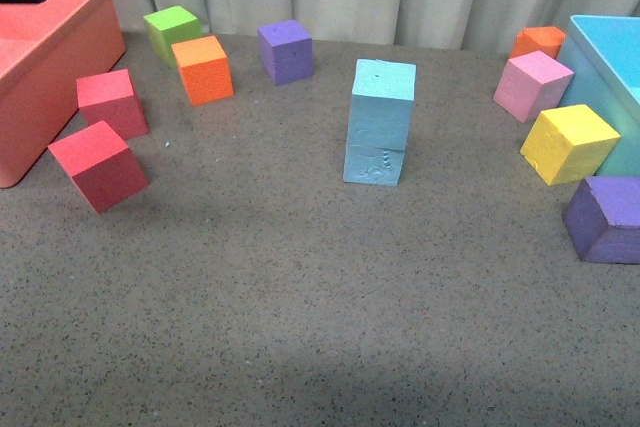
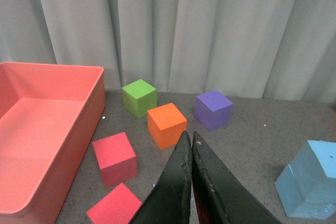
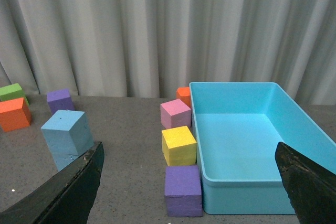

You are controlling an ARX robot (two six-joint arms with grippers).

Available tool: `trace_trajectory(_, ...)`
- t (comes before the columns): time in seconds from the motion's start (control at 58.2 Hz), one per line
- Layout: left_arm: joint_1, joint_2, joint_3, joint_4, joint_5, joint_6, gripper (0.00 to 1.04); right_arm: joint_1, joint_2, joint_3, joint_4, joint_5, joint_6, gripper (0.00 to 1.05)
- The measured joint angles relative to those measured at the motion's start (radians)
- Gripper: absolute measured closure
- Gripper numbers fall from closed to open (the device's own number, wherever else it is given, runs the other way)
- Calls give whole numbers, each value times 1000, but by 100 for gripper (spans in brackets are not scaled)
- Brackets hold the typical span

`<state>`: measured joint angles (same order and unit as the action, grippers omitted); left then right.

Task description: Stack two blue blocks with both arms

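Note:
Two blue blocks stand stacked mid-table in the front view: the upper blue block rests on the lower one, which has raised marks on its front face. The stack shows at the edge of the left wrist view and beside the left finger in the right wrist view. My left gripper is closing and holds nothing, well back from the stack. My right gripper is open and empty, back from the cubes beside the bin. Only the tip of my left gripper shows in the front view.
A salmon bin sits far left with two red cubes near it. Green, orange and purple cubes line the back. At right a light-blue bin has pink, yellow, purple and orange cubes beside it.

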<state>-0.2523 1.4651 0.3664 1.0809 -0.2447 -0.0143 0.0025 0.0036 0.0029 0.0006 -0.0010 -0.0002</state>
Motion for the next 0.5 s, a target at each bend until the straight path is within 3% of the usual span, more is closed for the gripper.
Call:
trace_trajectory(0.189,69,-109,-147,49,66,6,101,0,0,0,0,-1,0,10)
trace_trajectory(0.498,140,-349,-271,-74,138,6,101,0,0,0,0,0,0,10)
